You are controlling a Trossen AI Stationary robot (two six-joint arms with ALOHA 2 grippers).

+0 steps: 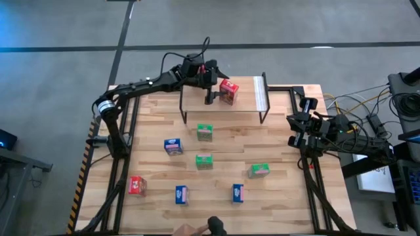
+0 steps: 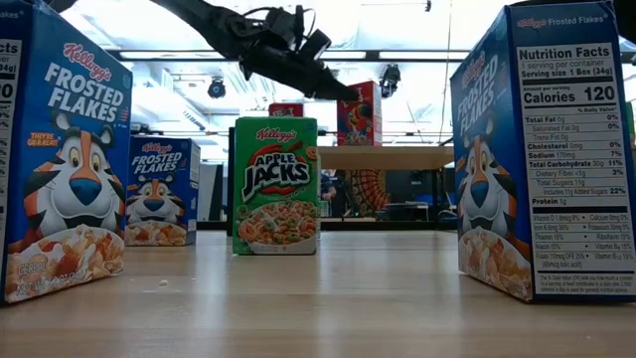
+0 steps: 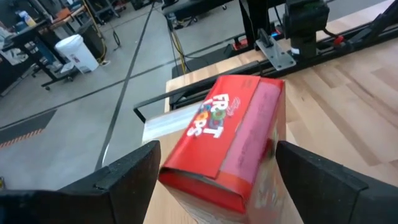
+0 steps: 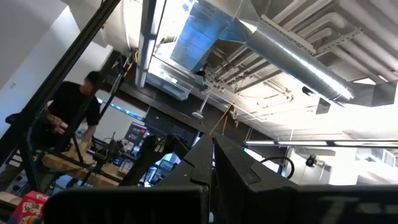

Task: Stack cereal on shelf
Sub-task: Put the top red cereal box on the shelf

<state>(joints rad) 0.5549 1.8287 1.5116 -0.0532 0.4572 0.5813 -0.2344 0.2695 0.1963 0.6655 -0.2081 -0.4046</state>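
A red cereal box (image 1: 228,92) stands upright on the plank top of the small shelf (image 1: 197,105) at the table's far side; it also shows in the low view (image 2: 360,114) and the left wrist view (image 3: 230,130). A second red box (image 2: 286,107) shows behind it in the low view. My left gripper (image 1: 211,84) is open over the shelf, and its fingers (image 3: 124,180) stand on either side of the red box's top. My right gripper (image 1: 295,124) is shut and empty at the table's right edge, as the right wrist view (image 4: 212,162) shows.
Loose boxes stand on the table nearer than the shelf: green (image 1: 205,132), (image 1: 204,161), (image 1: 259,170), blue (image 1: 173,147), (image 1: 182,194), (image 1: 237,193), and red (image 1: 137,185). The pale strip (image 1: 260,92) is at the shelf's right end. A person's hand (image 1: 197,229) is at the near edge.
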